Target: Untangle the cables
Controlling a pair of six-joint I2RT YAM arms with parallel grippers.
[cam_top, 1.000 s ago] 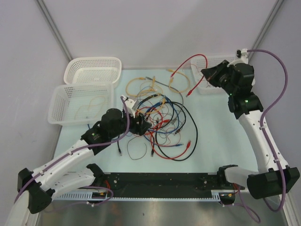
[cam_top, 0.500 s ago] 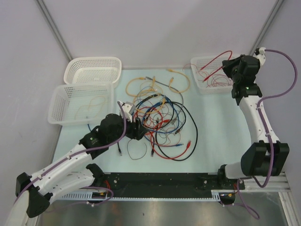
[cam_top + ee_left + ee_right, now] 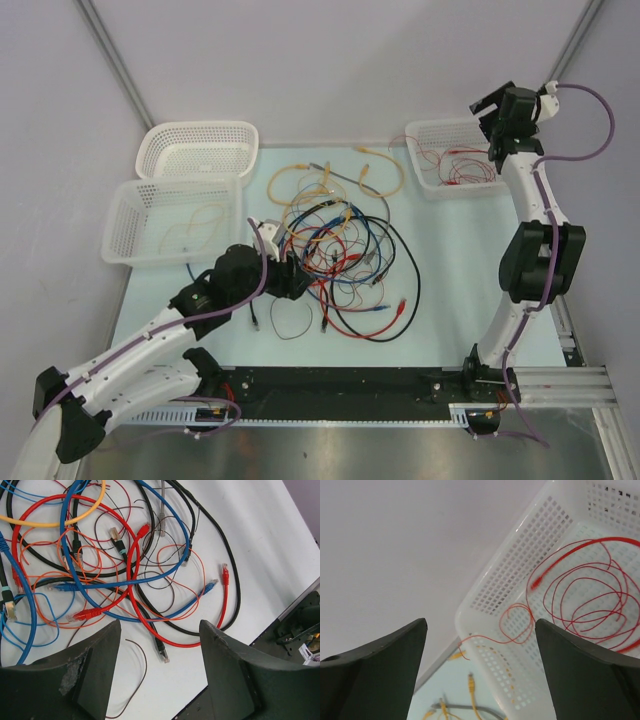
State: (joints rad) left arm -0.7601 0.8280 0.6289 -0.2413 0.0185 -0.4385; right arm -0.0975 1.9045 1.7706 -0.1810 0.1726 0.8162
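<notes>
The cables (image 3: 335,265) lie in a tangled heap of red, blue, black and orange loops mid-table. My left gripper (image 3: 288,280) hovers open at the heap's near left edge. In the left wrist view its fingers (image 3: 95,670) straddle a black cable's plug end (image 3: 162,652) and a thin brown wire (image 3: 136,675), gripping neither. My right gripper (image 3: 487,105) is open and empty, raised over the white basket (image 3: 420,175) at the back right. A thin red wire (image 3: 585,595) lies coiled in that basket (image 3: 510,580), one end trailing over its rim.
Two white baskets (image 3: 200,150) (image 3: 175,220) stand at the back left; the nearer holds a thin pale wire. Yellow cables (image 3: 330,180) lie behind the heap. A black rail (image 3: 340,392) runs along the near edge between the arm bases.
My right gripper carried a thick red cable over to the back-right basket, opened and let it drop in. The left gripper sank a little toward the heap's near left edge, still open.
</notes>
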